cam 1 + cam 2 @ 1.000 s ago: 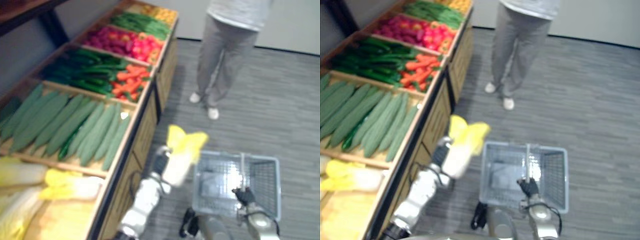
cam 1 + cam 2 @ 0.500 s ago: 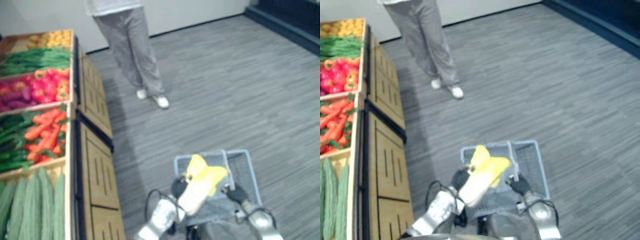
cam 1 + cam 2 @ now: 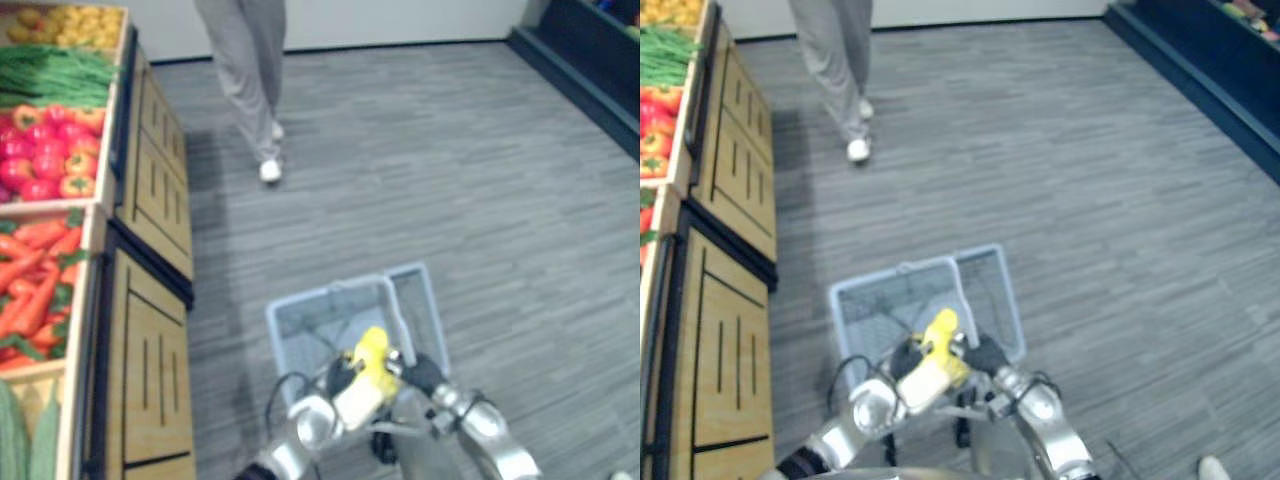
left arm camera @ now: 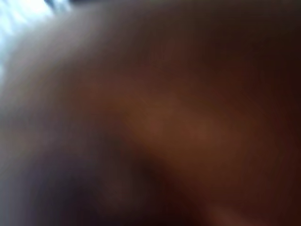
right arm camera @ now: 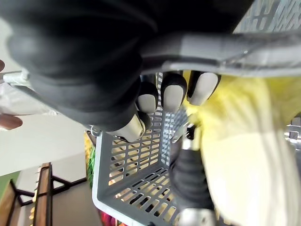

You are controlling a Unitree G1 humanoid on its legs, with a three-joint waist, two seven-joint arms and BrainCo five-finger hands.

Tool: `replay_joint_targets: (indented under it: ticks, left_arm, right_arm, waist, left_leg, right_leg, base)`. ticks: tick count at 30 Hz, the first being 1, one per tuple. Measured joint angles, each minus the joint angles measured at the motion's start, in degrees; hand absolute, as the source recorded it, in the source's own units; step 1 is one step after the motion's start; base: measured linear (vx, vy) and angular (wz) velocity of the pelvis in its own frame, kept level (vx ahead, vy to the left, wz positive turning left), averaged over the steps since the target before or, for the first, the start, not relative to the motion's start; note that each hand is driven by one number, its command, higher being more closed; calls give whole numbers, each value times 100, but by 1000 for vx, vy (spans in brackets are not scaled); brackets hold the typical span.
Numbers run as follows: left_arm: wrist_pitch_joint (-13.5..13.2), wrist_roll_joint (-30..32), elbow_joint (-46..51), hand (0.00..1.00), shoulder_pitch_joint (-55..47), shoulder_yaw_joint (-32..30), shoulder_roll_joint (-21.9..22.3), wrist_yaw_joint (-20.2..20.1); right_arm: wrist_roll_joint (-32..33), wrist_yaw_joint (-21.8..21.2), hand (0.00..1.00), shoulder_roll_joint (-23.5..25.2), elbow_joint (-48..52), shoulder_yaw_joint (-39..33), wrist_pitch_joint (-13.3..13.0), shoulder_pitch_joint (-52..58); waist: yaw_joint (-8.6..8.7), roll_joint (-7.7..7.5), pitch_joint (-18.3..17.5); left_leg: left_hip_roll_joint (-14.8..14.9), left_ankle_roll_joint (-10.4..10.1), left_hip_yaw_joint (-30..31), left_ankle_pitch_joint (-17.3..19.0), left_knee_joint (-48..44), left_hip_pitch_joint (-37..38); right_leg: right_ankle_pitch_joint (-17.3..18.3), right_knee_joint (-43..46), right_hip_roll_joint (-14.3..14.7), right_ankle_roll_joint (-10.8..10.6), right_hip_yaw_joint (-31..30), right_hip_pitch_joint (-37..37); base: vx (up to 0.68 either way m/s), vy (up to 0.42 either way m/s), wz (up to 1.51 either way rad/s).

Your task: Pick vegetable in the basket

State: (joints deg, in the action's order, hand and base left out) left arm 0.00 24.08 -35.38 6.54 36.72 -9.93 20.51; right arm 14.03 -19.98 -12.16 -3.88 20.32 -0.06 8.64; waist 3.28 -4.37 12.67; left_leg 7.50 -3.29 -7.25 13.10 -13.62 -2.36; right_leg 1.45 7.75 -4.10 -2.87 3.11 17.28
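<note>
While my right hand (image 5: 171,92) curls round the handle (image 5: 225,52) of the basket (image 3: 305,325), my left hand (image 3: 338,376) grips the cabbage (image 3: 366,374), leafy end pointing away, over the near rim; the basket's open mouth lies just ahead and below.

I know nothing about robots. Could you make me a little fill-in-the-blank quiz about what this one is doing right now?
1. The left hand holds a cabbage whose leafy tip is ___ in colour.
2. The right hand grips the grey basket by its ___.
3. The carrots lie in the wooden stand on the robot's ___ side.

Missing words: yellow; handle; left.
</note>
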Motion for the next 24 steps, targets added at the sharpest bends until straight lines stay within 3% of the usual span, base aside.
replay_joint_targets:
  ticks: [1, 2, 3, 6, 7, 9, 11, 13, 16, 19, 20, 21, 23, 24]
  left_arm:
    - [39, 69, -96, 0, 26, 12, 0, 21]
    - [146, 175, -360, 0, 129, -13, 88, 138]
    - [204, 204, -452, 0, 148, -68, 122, 225]
    - [316, 208, -847, 0, 349, -170, 249, 639]
    - [323, 206, -918, 0, 390, -268, 316, 709]
    - [315, 177, -1160, 0, 532, -590, 504, 939]
    - [296, 93, -1202, 0, 550, -806, 554, 1098]
    - [237, 71, -1160, 0, 521, -1043, 551, 1245]
    - [-87, -309, -906, 0, 440, -1362, 525, 1471]
    - [-508, -612, -507, 0, 235, -1428, 533, 1383]
    - [-798, -849, -193, 0, 46, -1448, 531, 1155]
    - [-1017, -1107, -2, 0, -22, -1459, 502, 884]
    - [-1203, -1476, 450, 0, -209, -1525, 475, 550]
    - [-1377, -1797, 777, 0, -410, -1621, 468, 279]
  right_arm:
    - [0, -34, 100, 22, 11, 53, 71, 15]
    - [-8, -58, 100, 13, 9, 87, 185, -7]
    - [-12, -62, 100, -47, 63, 98, 294, -83]
    - [-10, -104, 100, -187, 120, 23, 630, -161]
    - [-10, -114, 100, -212, 120, 6, 655, -146]
    - [-10, -197, 100, -258, 136, -114, 779, -166]
    - [-10, -254, 100, -198, 148, -229, 815, -49]
    - [-12, -346, 100, -139, 274, -289, 813, 72]
    - [-28, -484, 100, 15, 349, -373, 798, 228]
    - [-57, -408, 100, -38, 347, -415, 799, 323]
    - [-59, -334, 100, -81, 341, -419, 793, 325]
    - [-74, -220, 100, -31, 285, -431, 795, 280]
    - [-79, -144, 100, -58, 285, -449, 789, 212]
    - [-79, -83, 100, -43, 210, -435, 788, 99]
  waist:
    - [1, -58, 38]
    - [-26, 129, 163]
    - [-34, 241, 174]
    - [-13, 291, 156]
    - [-11, 305, 158]
    - [77, 402, 251]
    - [95, 347, 336]
    - [96, 345, 338]
    - [98, 352, 343]
    - [90, 411, 318]
    - [29, 550, 252]
    - [-45, 472, 244]
    - [-214, 431, 222]
    - [-213, 426, 219]
  left_leg:
    - [-25, -119, 40, 97, -97, 54]
    - [170, -261, 180, 216, -248, 94]
    - [314, -251, 163, 186, -260, 89]
    - [511, -252, 153, 39, -492, 99]
    - [559, -250, 156, 38, -866, -56]
    - [828, -179, 166, -133, -2733, -874]
    - [733, -179, -52, 92, -3239, -1076]
    - [500, -90, -466, 162, -2578, -1174]
    - [224, 67, -1418, -288, -1072, -1387]
    - [306, 188, -2224, -737, -447, -1343]
    - [402, 401, -2448, -1244, -203, -1330]
    - [173, 819, -2520, -1057, -305, -1336]
    - [-83, 917, -2547, -662, -498, -1421]
    - [-238, 1006, -2525, -421, -648, -1409]
  right_leg:
    - [-519, 10, -57, -92, 11, -86]
    - [-690, 272, 111, 113, 146, -162]
    - [-437, 495, 201, 241, 260, -118]
    - [166, 914, 308, 384, 415, -68]
    - [295, 956, 319, 372, 446, -92]
    - [464, 843, 384, 449, 579, -491]
    - [590, 759, 276, 508, 617, -1006]
    - [682, 624, 129, 433, 660, -1292]
    - [852, 438, -214, 147, 1071, -1774]
    - [1060, 462, -418, -189, 1508, -2216]
    - [1263, 533, -448, -408, 1571, -2318]
    - [1406, 614, -703, -507, 1597, -2343]
    - [1386, 622, -928, -542, 1609, -2351]
    - [1363, 1044, -1151, -585, 1599, -2263]
  base:
    - [357, -324, 46]
    - [413, -370, 40]
    - [307, -286, 31]
    - [271, -203, 26]
    - [216, -152, 24]
    - [214, -79, 20]
    - [258, 5, 10]
    - [269, 71, 19]
    - [299, 161, 65]
    - [378, 234, 83]
    - [493, 390, 50]
    - [475, 402, 42]
    - [419, 347, 23]
    - [311, 232, 19]
